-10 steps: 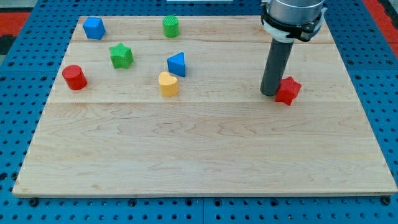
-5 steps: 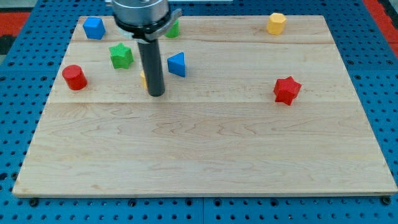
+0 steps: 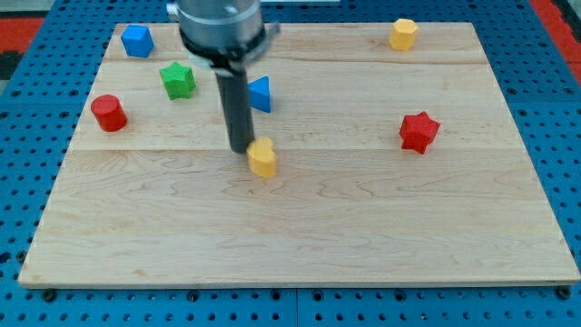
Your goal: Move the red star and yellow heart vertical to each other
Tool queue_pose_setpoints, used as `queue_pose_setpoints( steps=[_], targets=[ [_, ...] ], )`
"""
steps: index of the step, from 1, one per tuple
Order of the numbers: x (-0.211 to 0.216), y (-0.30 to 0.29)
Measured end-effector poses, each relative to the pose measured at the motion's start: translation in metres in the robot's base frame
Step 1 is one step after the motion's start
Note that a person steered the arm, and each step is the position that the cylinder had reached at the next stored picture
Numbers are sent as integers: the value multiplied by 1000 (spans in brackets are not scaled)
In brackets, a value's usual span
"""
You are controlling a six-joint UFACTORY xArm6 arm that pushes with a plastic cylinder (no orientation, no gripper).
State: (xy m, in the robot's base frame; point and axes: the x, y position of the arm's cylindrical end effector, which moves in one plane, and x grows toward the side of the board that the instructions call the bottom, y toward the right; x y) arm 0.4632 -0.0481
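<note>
— Pushing was all we could do at that moment: our tool was a bare rod with nothing to open or close, so it held nothing, and its tip [image 3: 241, 149] sat touching the yellow heart [image 3: 262, 158] on the heart's ten o'clock side.

— And where did the two task blocks lie?

— We had the yellow heart a little left of the tabletop's [image 3: 300, 254] centre, and the red star [image 3: 418, 132] well apart from it, off toward three o'clock and slightly higher in the view. They were far from stacked one above the other.

— How did we expect the heart to behave?

— We judged it light, stiff and small, likely to slide easily on the smooth wood. Its rounded lobes looked apt to let it spin or slip off the rod if contact was off-centre, so we reckoned the push should bear on the middle of the side facing away from the star.

— Anything nearby to worry about?

— We noted the blue triangle [image 3: 260, 94] just behind the rod at twelve o'clock; the green star [image 3: 178, 80], red cylinder [image 3: 108, 112], blue block [image 3: 137, 41] and a second yellow block [image 3: 403, 34] stood clear of the path.
</note>
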Motion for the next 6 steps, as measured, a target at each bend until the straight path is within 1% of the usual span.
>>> queue_pose_setpoints(
  steps=[1,2,3,4,5,6],
  targets=[
    [32,57],
    [57,137],
    [79,178],
    [57,117],
    [-14,112],
    [-90,119]
  ],
)
